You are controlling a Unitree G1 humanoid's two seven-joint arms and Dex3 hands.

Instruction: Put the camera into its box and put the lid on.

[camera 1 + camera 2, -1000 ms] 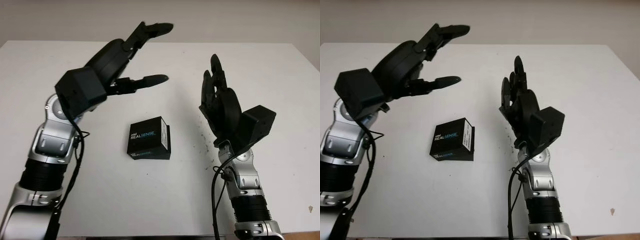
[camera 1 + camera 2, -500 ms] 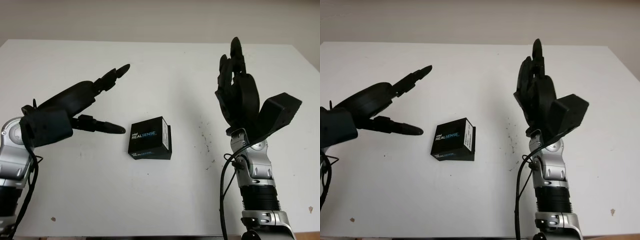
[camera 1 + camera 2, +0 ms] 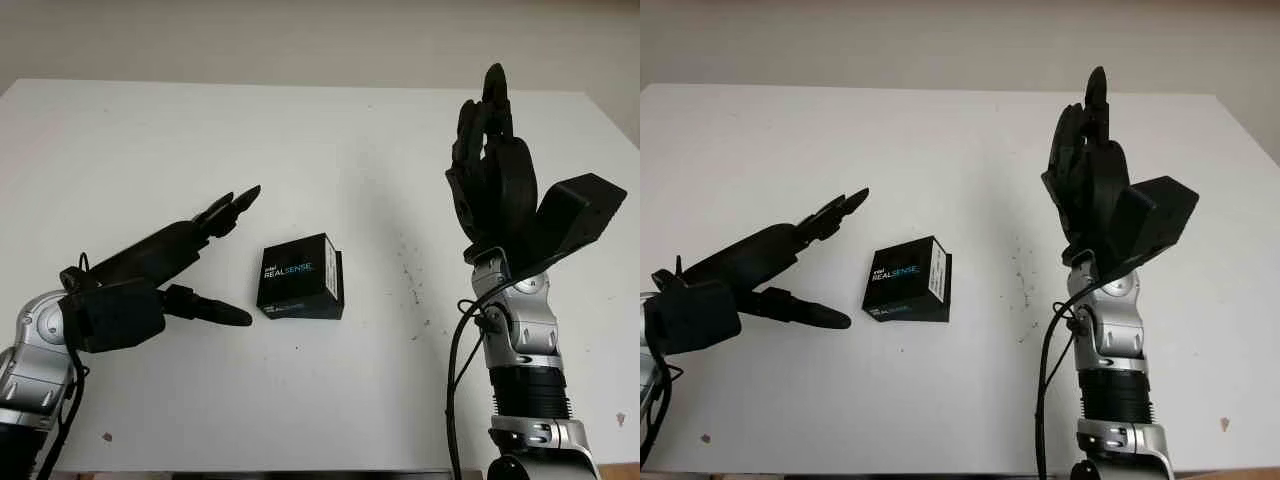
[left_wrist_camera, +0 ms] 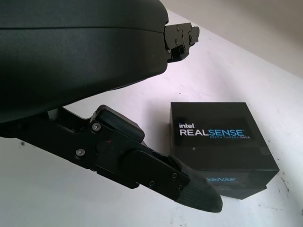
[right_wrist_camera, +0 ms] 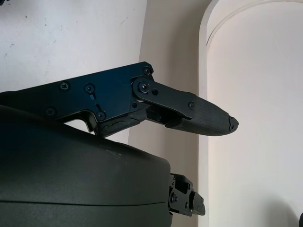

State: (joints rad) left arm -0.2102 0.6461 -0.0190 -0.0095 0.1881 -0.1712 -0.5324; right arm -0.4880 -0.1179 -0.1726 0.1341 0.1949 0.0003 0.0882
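One object sits on the white table (image 3: pixel 330 130) in front of me: a small black cardboard box (image 3: pixel 298 278) with "REALSENSE" printed on its top. Its lid appears to be on already, but askew, with the black base sticking out from under it on the right. I see no loose camera anywhere on the tabletop, so my judgement is that the camera is inside and the packing is essentially finished, though I cannot look into the box to confirm.

My left hand (image 3: pixel 165 275) is low over the table, just beside the box on its near-left side, open and holding nothing. Its fingertips (image 4: pixel 199 191) point toward the box and stop a little short of it, not touching. My right hand (image 3: pixel 493 175) is raised well clear of the table, palm upright and fingers pointing up, also open and empty, well apart from the box on the far side from my left.

What may remain, I think, is only to straighten the lid and press it fully down.
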